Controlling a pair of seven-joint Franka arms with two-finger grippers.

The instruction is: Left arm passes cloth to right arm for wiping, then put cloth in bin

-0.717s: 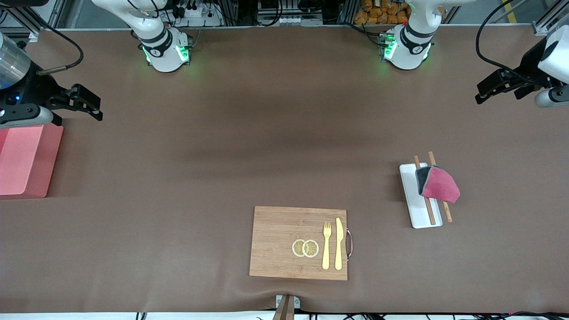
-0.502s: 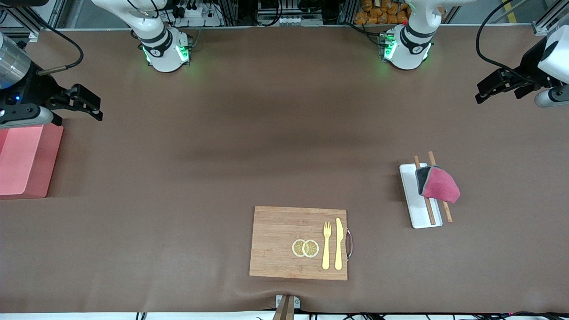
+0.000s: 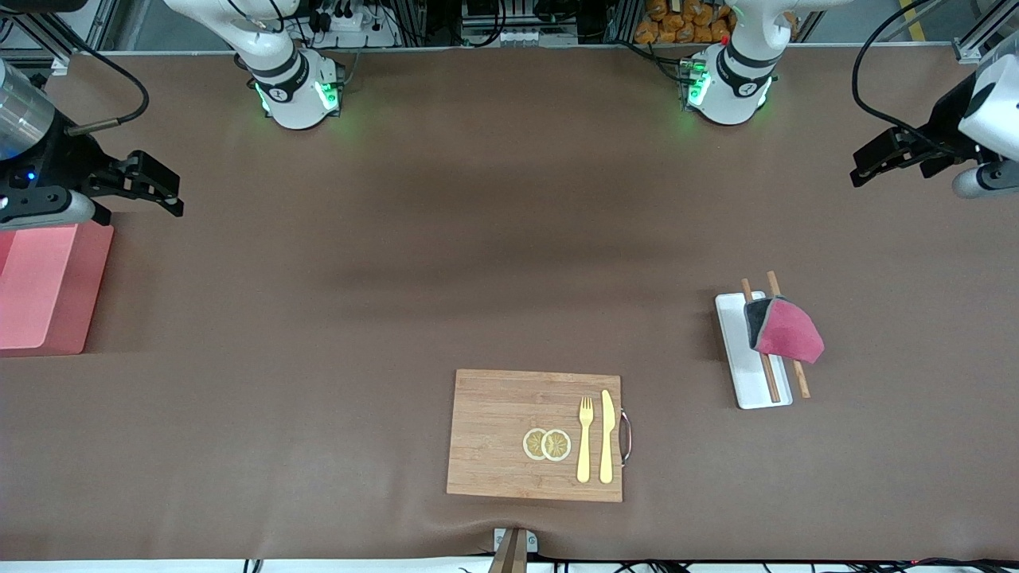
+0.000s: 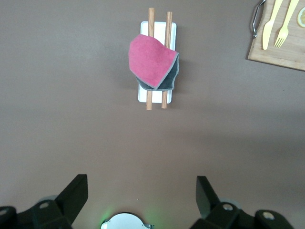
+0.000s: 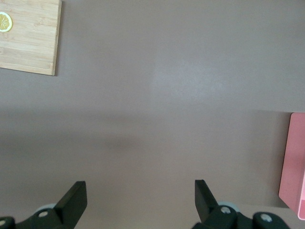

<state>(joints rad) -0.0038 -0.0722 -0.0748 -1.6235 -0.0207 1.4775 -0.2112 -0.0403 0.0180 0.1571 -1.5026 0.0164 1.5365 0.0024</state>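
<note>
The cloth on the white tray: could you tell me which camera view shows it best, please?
The left wrist view: the cloth sits unobstructed, pink face and grey underside both clear, draped over the chopsticks. The front view shows it smaller. The right wrist view misses it.

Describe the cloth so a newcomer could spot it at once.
Find the wooden board at the table's near edge, then look toward the left arm's end to the white tray carrying two chopsticks. The cloth lies draped over them: the only soft thing there, magenta with a dark grey side.
</note>
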